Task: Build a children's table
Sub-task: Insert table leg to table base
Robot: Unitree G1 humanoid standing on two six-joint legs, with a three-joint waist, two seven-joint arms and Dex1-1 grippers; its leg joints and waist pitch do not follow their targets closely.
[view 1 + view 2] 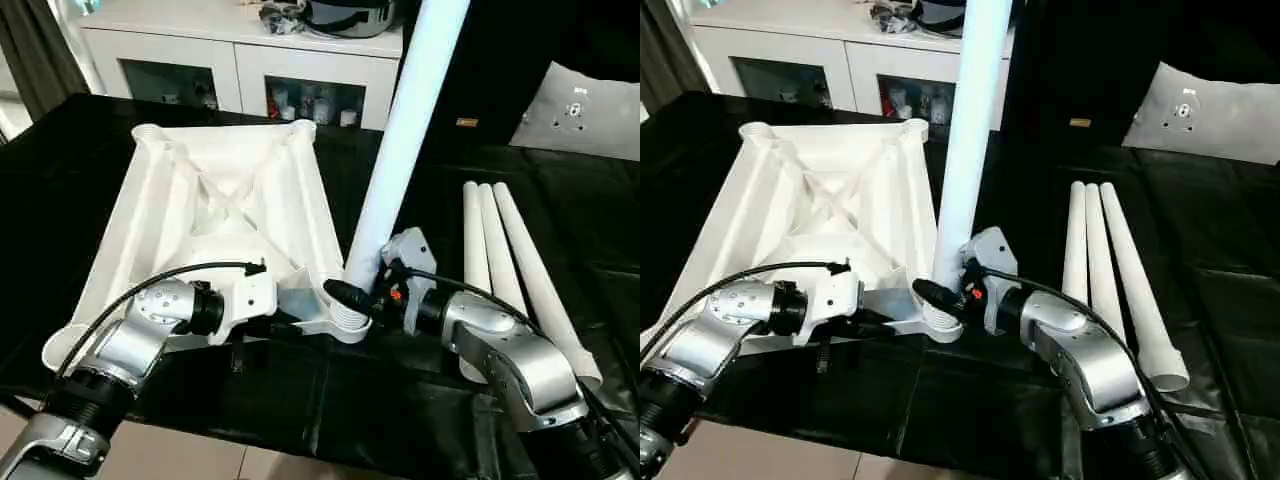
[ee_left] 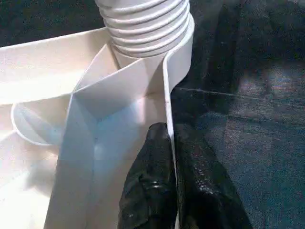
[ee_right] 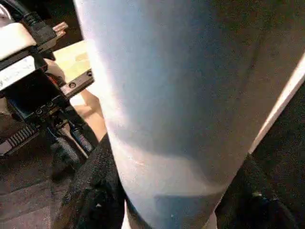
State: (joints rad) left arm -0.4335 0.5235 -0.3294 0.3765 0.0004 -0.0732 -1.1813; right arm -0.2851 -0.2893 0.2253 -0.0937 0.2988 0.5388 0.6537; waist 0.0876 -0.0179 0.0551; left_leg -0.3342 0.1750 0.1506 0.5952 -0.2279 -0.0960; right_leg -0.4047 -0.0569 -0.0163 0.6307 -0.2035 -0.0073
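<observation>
The white table top point(image 1: 220, 200) lies upside down on the black cloth, ribs and corner sockets facing up. One white leg point(image 1: 405, 130) stands upright in its near right corner socket point(image 1: 345, 325), the threaded end point(image 2: 147, 24) sitting in the socket. My right gripper point(image 1: 365, 295) is shut around this leg just above the socket, and the leg point(image 3: 176, 95) sits between its black fingers point(image 3: 95, 191). My left gripper point(image 2: 172, 157) is shut on the table top's near rim beside that corner, one finger point(image 2: 152, 191) inside the wall and one outside. Three loose legs point(image 1: 510, 270) lie side by side at the right.
White cabinets with glass doors point(image 1: 240, 70) stand behind the table. A flat grey-white panel point(image 1: 585, 115) leans at the back right. The black cloth's front edge point(image 1: 300, 440) runs just below my forearms, with pale floor beyond it.
</observation>
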